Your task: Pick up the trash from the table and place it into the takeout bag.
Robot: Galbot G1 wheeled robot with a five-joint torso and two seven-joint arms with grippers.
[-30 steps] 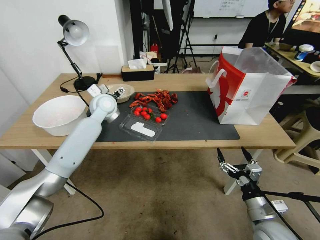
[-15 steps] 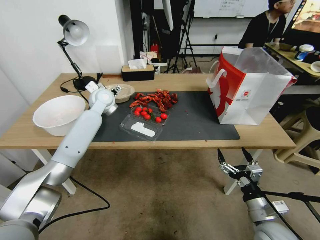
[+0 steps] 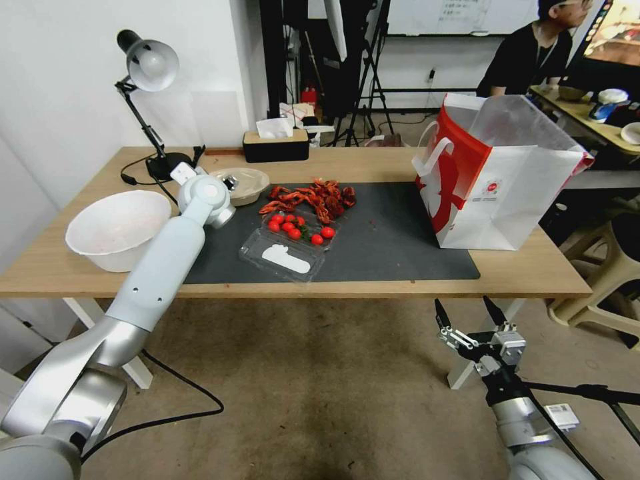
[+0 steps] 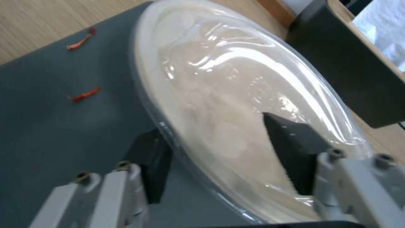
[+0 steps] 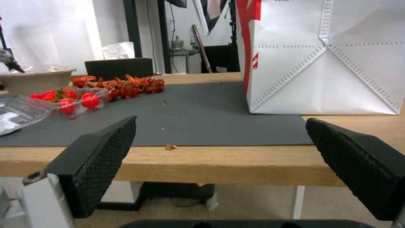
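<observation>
Glossy clear plastic lid point(image 4: 253, 104); matt grey mat point(image 3: 393, 240) on smooth wood table point(image 3: 533, 270).

bright, even | glare on clear lid point(image 4: 253, 82) | edges warped

Left of centre, the left gripper point(image 3: 230, 181) meets the shallow beige bowl point(image 3: 248, 183) on the dark grey mat point(image 3: 387, 240). The glossy white-and-red takeout bag point(image 3: 497, 183) stands right; the right gripper point(image 3: 467, 312) hangs open, lower right.
</observation>
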